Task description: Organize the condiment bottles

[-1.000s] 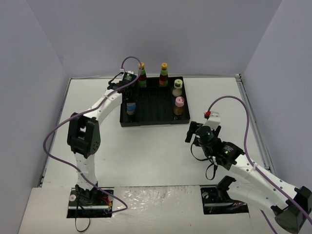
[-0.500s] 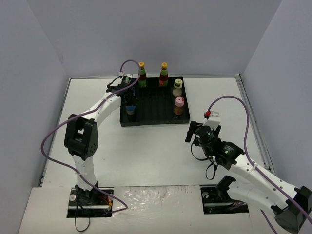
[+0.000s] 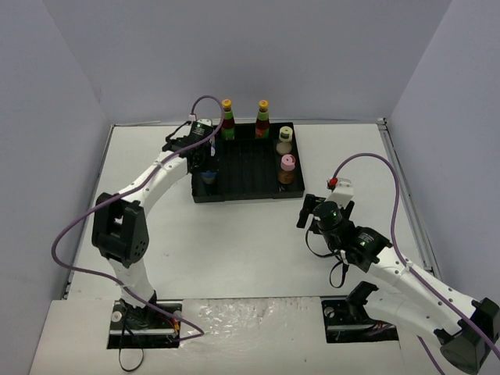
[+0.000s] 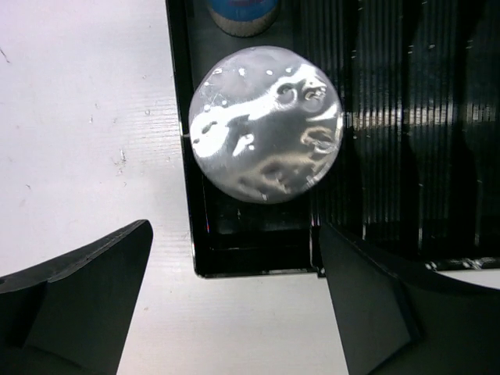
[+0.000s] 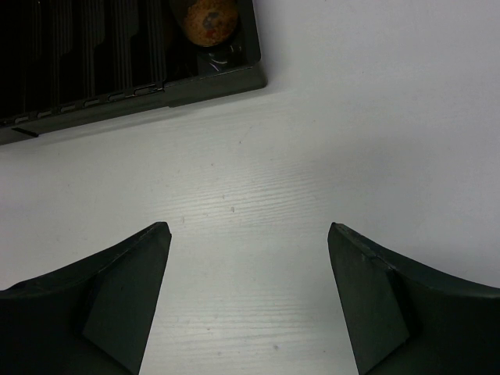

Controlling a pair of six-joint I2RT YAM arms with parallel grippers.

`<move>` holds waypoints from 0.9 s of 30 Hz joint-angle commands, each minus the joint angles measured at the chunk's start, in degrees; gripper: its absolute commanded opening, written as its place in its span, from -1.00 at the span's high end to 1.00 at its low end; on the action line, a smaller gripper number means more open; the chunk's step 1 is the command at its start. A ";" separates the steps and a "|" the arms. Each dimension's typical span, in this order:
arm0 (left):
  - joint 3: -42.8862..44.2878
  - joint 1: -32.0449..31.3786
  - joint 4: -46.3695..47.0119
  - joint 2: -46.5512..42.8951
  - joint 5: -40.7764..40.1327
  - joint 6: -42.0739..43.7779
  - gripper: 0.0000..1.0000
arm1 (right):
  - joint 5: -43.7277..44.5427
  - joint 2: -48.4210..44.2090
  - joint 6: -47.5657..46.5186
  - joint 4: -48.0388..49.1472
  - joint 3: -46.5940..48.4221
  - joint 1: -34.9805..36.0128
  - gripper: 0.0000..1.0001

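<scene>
Surface: white table (image 3: pixel 234 242) inside grey walls; black ridged tray (image 3: pixel 246 194) sat at the far middle.
Left gripper (image 4: pixel 234 305): my fingers were wide apart, holding nothing, hanging above the tray's left side, approx. over a silver-capped jar (image 4: pixel 266 133).
Right gripper (image 5: pixel 246 301): also spread, nothing between the fingers, over bare table near the tray's right front corner.
Step in hand: I judged the jar was set down in the left column and the left arm was clear of it; placing looked nearly done.
Tray, far row: two slim dark bottles w/ orange caps (image 3: pixel 226 119) (image 3: pixel 262 119) stood upright at the back edge.
Tray, right side: cream bottle w/ yellow cap (image 3: pixel 285 140), and pink-capped bottle (image 3: pixel 287 169) just in front of it.
Tray, left side: silver-capped jar close to the front left corner; a second blue-labelled jar (image 4: pixel 242 14) just behind it, only partly in the wrist view.
Outside tray: I saw no bottle on the table.
Next move, my guess: lift the left arm straight up w/o knocking the jars, then check spacing.
</scene>
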 commanded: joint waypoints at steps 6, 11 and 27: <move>0.77 -4.78 -8.38 -16.11 -1.52 0.64 -0.71 | 2.16 0.15 0.29 1.77 0.64 0.52 -0.58; -1.78 -7.76 -13.95 -23.81 -4.71 2.29 -0.71 | 2.24 0.58 0.29 1.79 0.73 0.52 -0.58; -16.79 -8.98 -13.27 -47.89 -9.09 5.30 -0.73 | 2.94 -0.91 -0.34 1.76 1.36 0.52 -0.65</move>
